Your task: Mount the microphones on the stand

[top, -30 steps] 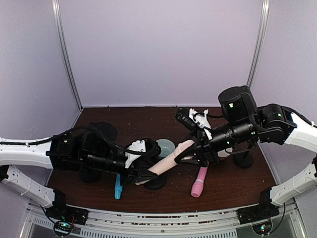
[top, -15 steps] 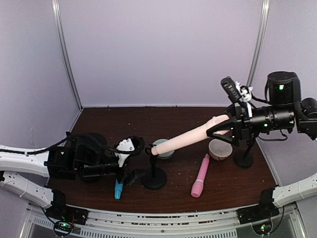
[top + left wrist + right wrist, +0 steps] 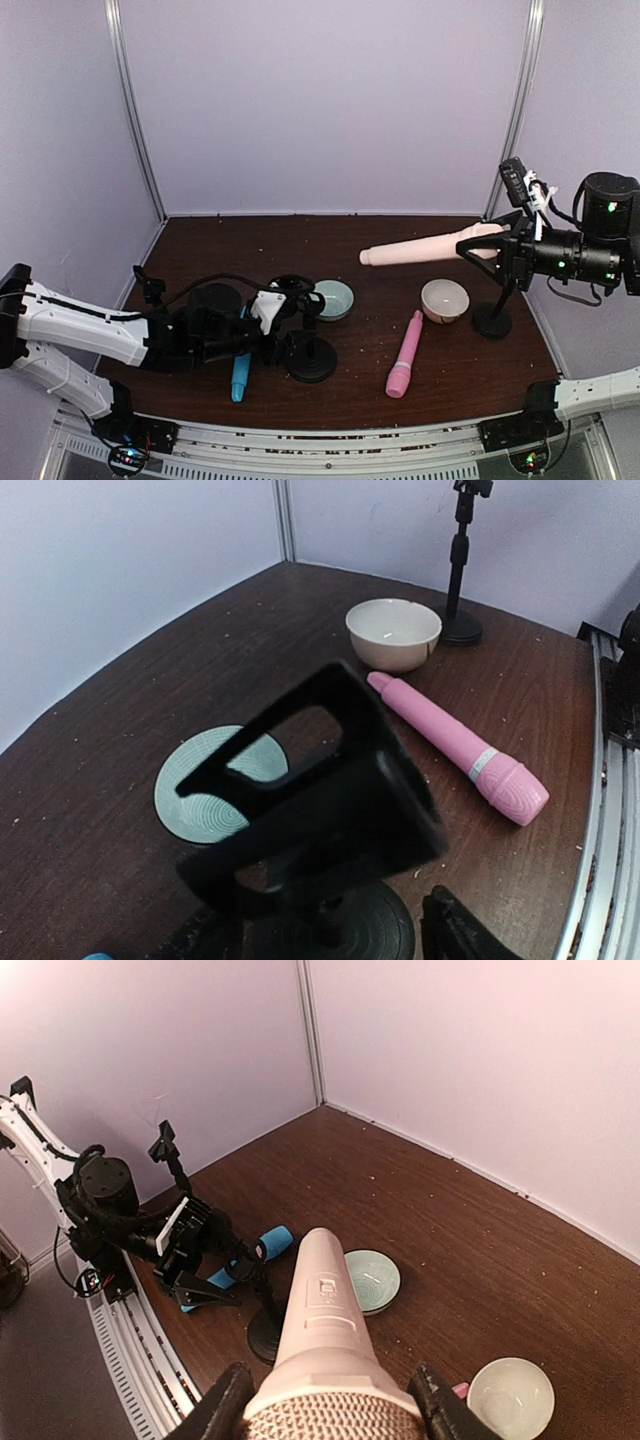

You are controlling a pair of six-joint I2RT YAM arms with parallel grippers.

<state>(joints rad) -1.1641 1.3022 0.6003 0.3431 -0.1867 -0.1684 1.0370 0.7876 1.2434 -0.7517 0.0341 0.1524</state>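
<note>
My right gripper (image 3: pixel 490 245) is shut on the head end of the cream microphone (image 3: pixel 420 248) and holds it level in the air at the right, its thin end pointing left. In the right wrist view the cream microphone (image 3: pixel 325 1330) fills the space between the fingers (image 3: pixel 215 1410). The near stand (image 3: pixel 310 358) has an empty black clip (image 3: pixel 320 800). My left gripper (image 3: pixel 285 345) is low beside it, open, its fingertips on either side of the stand's base (image 3: pixel 350 930). The sky-blue microphone (image 3: pixel 240 378) and the pink microphone (image 3: pixel 404 365) lie on the table.
A second black stand (image 3: pixel 492 320) is at the right, under the right arm. A pale green bowl (image 3: pixel 333 298) and a cream bowl (image 3: pixel 444 298) sit mid-table between the stands. Walls close in the back and both sides.
The right gripper has carried the cream microphone up and to the right, away from the near stand's clip. The left gripper has opened and dropped back low beside that stand.
</note>
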